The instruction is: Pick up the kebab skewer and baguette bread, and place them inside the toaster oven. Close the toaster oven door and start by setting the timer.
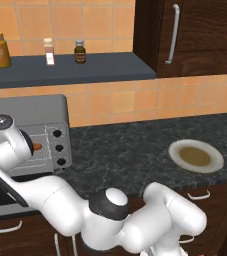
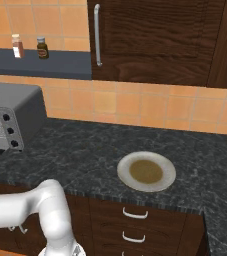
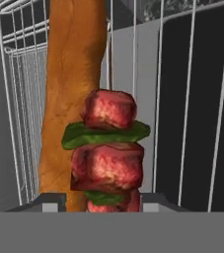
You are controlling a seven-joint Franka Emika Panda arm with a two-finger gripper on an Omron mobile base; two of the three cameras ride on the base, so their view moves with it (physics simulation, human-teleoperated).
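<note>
White Franka arm reaches left into the silver toaster oven (image 1: 27, 107) on the counter.
On its wire rack (image 3: 192, 99), the baguette bread (image 3: 71, 94) lies beside the kebab skewer (image 3: 108, 153), between the open gripper (image 3: 97, 201) tips.

The boxy silver-grey metal toaster oven (image 1: 32, 112) looks smooth and dull. Its thin white wire rack (image 3: 192, 99) is shiny metal. The long orange-brown bread loaf (image 3: 69, 89) has a smooth, soft-looking crust. The stick of red meat chunks and green leaves (image 3: 108, 148) looks wet and a bit bumpy. The dark speckled stone counter (image 1: 130, 150) shines a little. The round cream plate (image 2: 146, 171) looks smooth. The brown cupboard (image 2: 150, 40) is streaky wood.
</note>
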